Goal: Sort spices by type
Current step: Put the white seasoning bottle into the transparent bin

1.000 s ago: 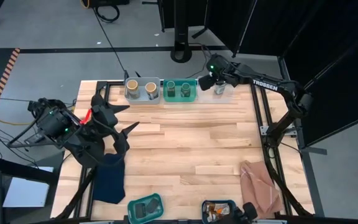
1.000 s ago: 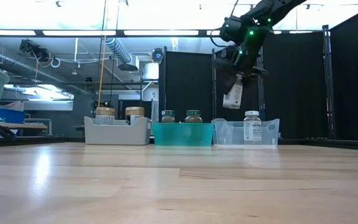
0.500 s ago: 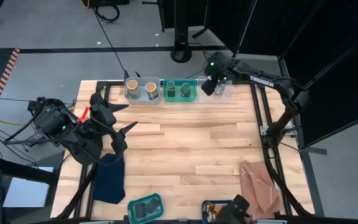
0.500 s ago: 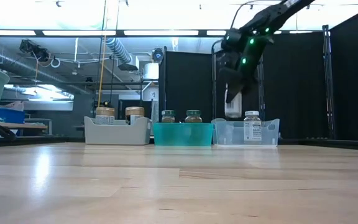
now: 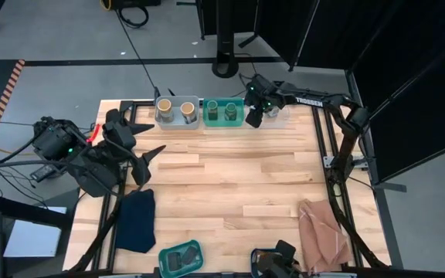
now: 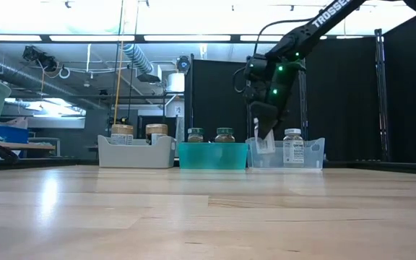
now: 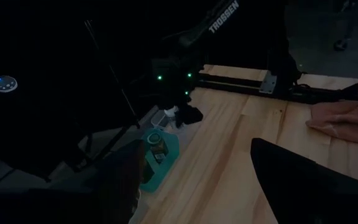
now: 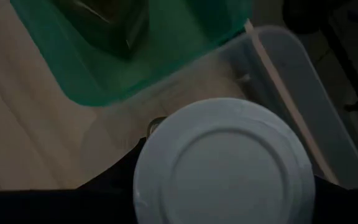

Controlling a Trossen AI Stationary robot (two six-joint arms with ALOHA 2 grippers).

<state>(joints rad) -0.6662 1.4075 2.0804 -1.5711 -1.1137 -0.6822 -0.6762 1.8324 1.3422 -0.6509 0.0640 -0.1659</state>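
At the near edge of the wooden table (image 5: pixel 230 177), at roughly 6 o'clock in the high view, sit a small teal bin (image 5: pixel 180 259) and a dark bin (image 5: pixel 273 261) with mixed contents. A dark blue cloth (image 5: pixel 136 220) lies at 8 o'clock, a pinkish-brown cloth (image 5: pixel 323 232) at 4 o'clock. The centre of the light-plank surface carries nothing else.

The left gripper (image 5: pixel 141 150) hangs at 9 o'clock over the table's left edge, fingers spread apart, holding nothing.

Along the far edge, at 12 o'clock, three bins stand in a row. The grey bin (image 6: pixel 136 153) holds two tan-topped jars (image 6: pixel 122 131). The teal far bin (image 6: pixel 212 155) holds two green-topped jars (image 6: pixel 224 135). The clear bin (image 6: pixel 286 154) holds one white-topped jar (image 6: pixel 292 146) standing upright at its right end.

The right gripper (image 5: pixel 254 116) reaches over the left end of the clear bin, fingers clamped on a second white-topped jar (image 8: pixel 222 165), which the low view shows tilted and partly inside the bin.

Beyond the table, black curtain panels (image 6: pixel 352 94), ceiling strip lights (image 6: pixel 186 37) and silver ducting (image 6: pixel 132 61) fill the room.
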